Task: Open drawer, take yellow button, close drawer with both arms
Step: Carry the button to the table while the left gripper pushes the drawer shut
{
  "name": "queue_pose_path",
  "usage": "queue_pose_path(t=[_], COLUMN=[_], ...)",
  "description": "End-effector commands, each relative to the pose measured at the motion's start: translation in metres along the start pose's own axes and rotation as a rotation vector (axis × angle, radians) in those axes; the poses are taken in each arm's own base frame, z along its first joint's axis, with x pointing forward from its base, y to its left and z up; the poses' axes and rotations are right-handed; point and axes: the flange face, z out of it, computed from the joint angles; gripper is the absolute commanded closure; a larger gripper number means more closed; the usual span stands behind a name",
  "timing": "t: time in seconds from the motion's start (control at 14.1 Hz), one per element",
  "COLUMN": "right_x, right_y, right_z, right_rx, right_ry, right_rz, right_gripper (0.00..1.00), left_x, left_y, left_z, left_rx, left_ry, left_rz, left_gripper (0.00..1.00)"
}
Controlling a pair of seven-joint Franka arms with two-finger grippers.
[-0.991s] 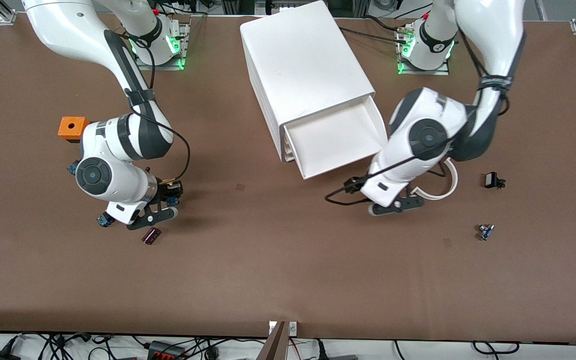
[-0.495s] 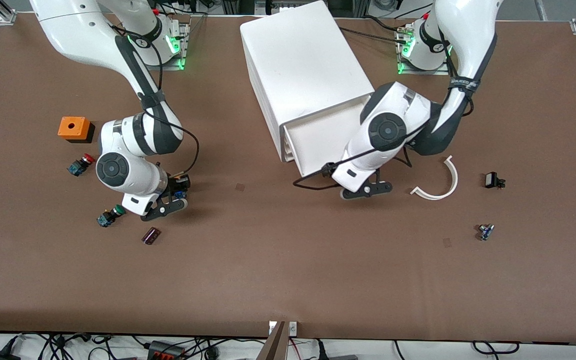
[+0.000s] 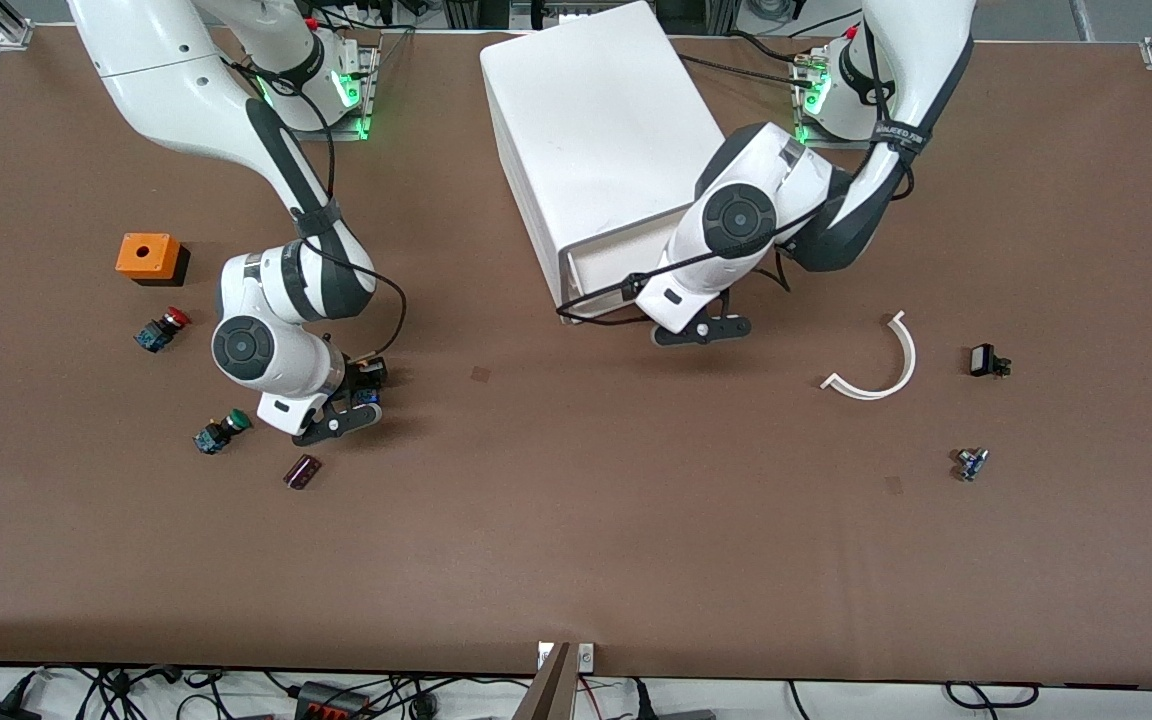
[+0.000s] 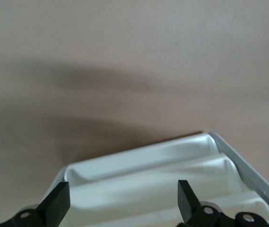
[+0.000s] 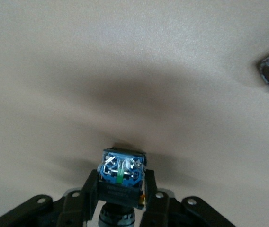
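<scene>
The white cabinet (image 3: 596,120) stands at the table's middle, toward the arms' bases. Its top drawer (image 3: 608,268) sticks out only a little. My left gripper (image 3: 698,331) is open right in front of the drawer; in the left wrist view (image 4: 122,203) its spread fingers (image 4: 55,204) frame the white drawer fronts (image 4: 144,177). My right gripper (image 3: 348,403) is shut on the button (image 3: 368,380), low over the table toward the right arm's end. The right wrist view shows the button's blue base (image 5: 121,171) between the fingers (image 5: 88,196); its cap is hidden.
An orange box (image 3: 147,256), a red-capped button (image 3: 161,329), a green-capped button (image 3: 220,431) and a dark small part (image 3: 302,471) lie near the right gripper. A white curved piece (image 3: 881,365) and two small parts (image 3: 986,360) (image 3: 971,462) lie toward the left arm's end.
The left arm has moved toward the cabinet and the drawer has slid most of the way in. The right gripper has shifted a little toward the cabinet with the button.
</scene>
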Motion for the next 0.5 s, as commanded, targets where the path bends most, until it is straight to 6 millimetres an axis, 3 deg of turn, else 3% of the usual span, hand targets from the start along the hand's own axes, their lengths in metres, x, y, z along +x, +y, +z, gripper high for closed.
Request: queue_pose_path(t=[0.0, 0.42], right_x=[0.011, 0.036], right_y=[0.000, 0.002], right_z=[-0.032, -0.155], right_rx=[0.004, 0.017], right_ry=[0.026, -0.010], right_rz=[0.040, 0.170], right_gripper=[0.00, 0.00], left_x=[-0.024, -0.032], left_y=[0.002, 0.005], left_z=[0.001, -0.002], left_rx=[0.007, 0.017], left_ry=[-0.043, -0.058], left_rz=[-0.024, -0.009], left_gripper=[0.00, 0.00])
